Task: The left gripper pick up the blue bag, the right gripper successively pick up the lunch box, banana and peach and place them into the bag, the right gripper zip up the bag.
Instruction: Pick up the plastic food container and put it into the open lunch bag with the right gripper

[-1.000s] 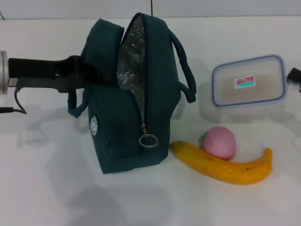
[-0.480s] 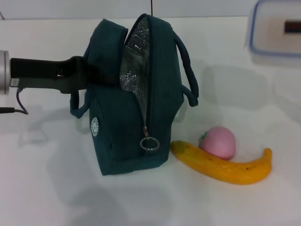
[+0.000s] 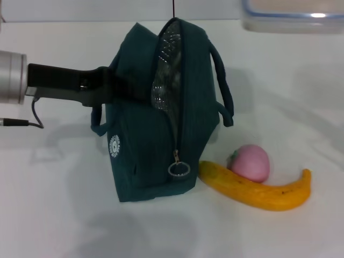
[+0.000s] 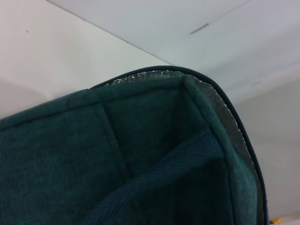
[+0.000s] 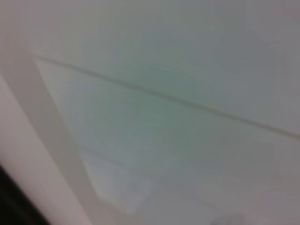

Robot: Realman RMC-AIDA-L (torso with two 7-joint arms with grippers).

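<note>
Fingers, left gripper (image 3: 119,86): clamped on blue bag (image 3: 156,140) | 1 banana (image 3: 258,188) | 1 peach (image 3: 250,163) | 1 lunch box (image 3: 293,13)

Bright even light, soft shadows, right wrist view blurred

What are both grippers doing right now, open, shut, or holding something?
Left gripper: shut on the blue bag, gripping its near side flap.
Right gripper: out of view; the lunch box is raised at the head view's top edge.

Pale blurred surface (image 5: 178,140), thin dark line across it, dark strip at one corner
</note>
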